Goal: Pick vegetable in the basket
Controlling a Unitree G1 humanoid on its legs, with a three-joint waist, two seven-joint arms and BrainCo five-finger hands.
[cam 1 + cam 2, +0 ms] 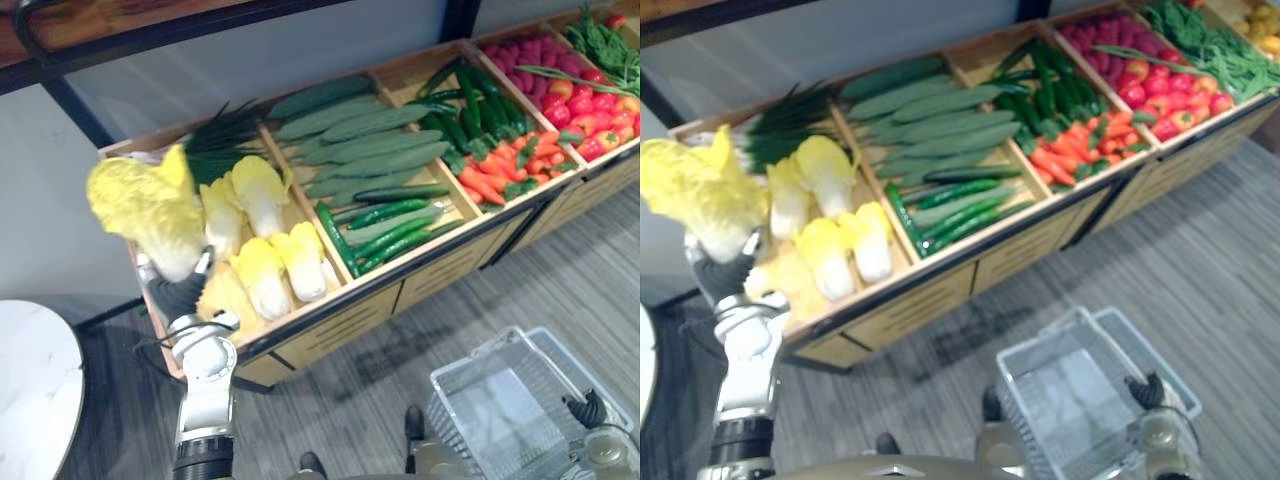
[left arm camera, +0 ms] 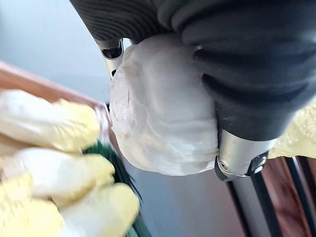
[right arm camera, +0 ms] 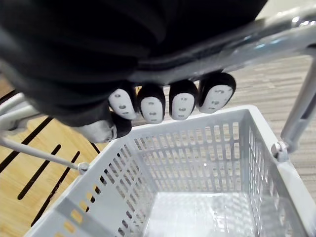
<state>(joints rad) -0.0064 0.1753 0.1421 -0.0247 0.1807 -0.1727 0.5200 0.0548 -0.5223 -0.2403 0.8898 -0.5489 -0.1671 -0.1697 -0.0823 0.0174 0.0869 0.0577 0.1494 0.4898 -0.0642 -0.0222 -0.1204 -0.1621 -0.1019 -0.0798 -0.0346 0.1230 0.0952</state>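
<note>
My left hand is shut on the white stem end of a yellow napa cabbage and holds it up over the left end of the produce stand. In the left wrist view the cabbage's pale base sits inside the curled fingers. More cabbages lie in the compartment below. A grey plastic basket hangs low on the right over the floor. My right hand is curled round its handle, and nothing lies inside it.
The long wooden stand has compartments of green onions, large and small cucumbers, dark peppers with carrots, and red produce. A white round table sits at the lower left. Grey plank floor lies before the stand.
</note>
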